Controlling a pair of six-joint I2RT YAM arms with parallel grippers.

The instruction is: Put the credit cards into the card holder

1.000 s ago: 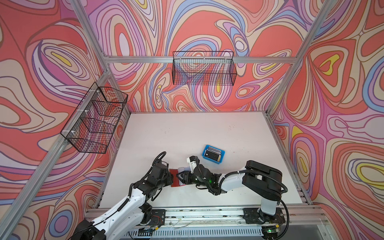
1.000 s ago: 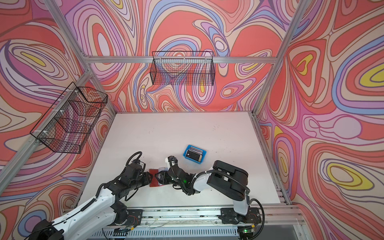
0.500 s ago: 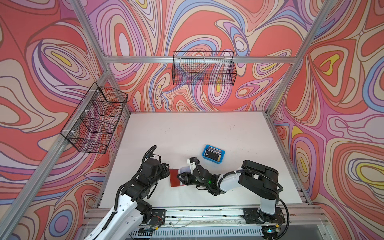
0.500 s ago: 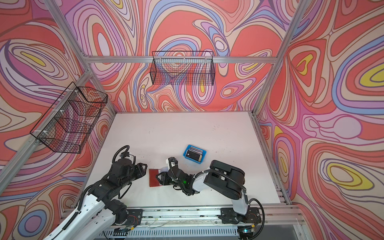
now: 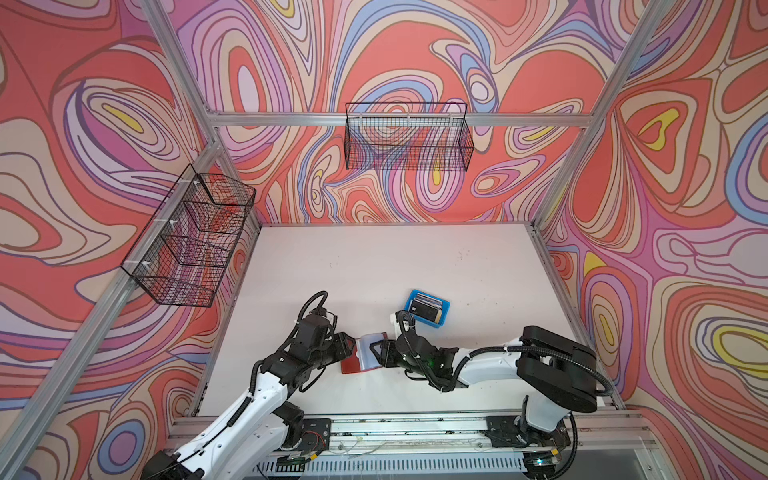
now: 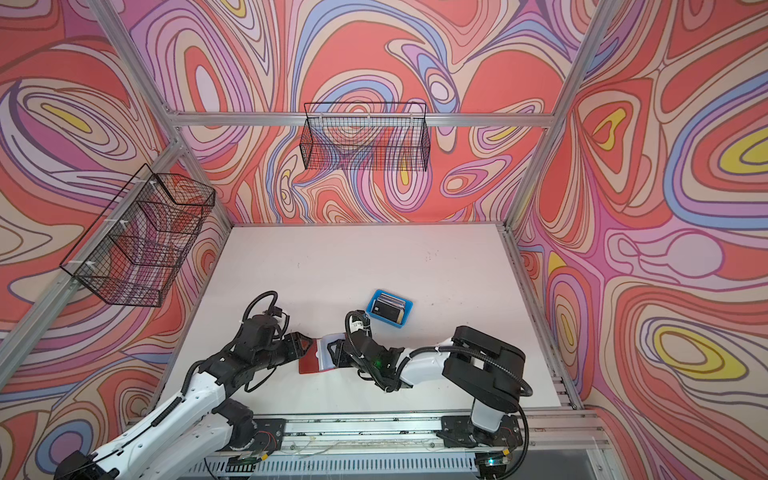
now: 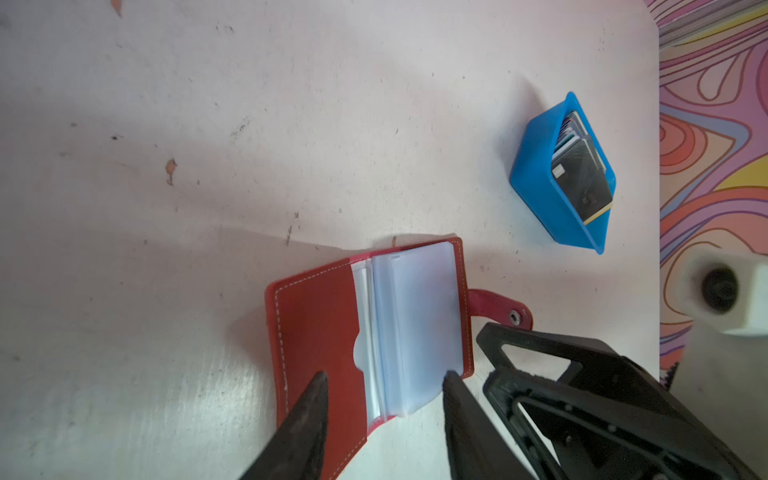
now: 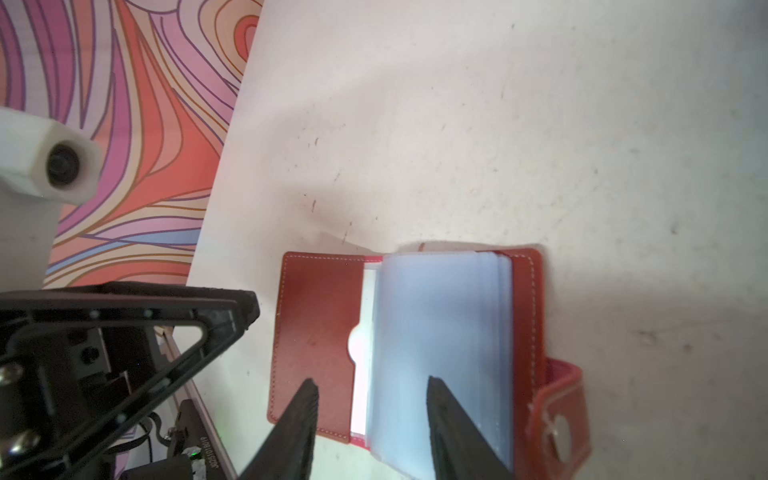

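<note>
both claws meet over the open card holder (image 7: 316,316), which lies flat on the table (image 7: 208,124). the left claw (image 7: 385,376) has its fingers apart and grips nothing. one tip is over the red cover, the other at the edge of the clear sleeves (image 7: 415,316). the right claw (image 8: 370,381) comes in from the opposite side, fingers likewise apart and empty, one tip over the cover and one over the sleeve stack (whether any tip actually presses down cannot be told). the credit cards (image 7: 582,178) stand in the blue tray (image 7: 536,174), well apart from the left claw and off beside the right arm's wrist. none appears to be in a sleeve yet.

the likeliest trouble is crowding: the two claws sit tip to tip over one small booklet, so a careless move by either could knock the other. the holder looks light, so a sideways nudge from a fingertip could slide it out from under both claws. the sleeves look floppy and could fan over or close if left unpinned. the snap tab (image 8: 557,415), just beside the right claw's outer finger, could snag as that claw lifts away. the thin, packed cards may come out two at a time.
</note>
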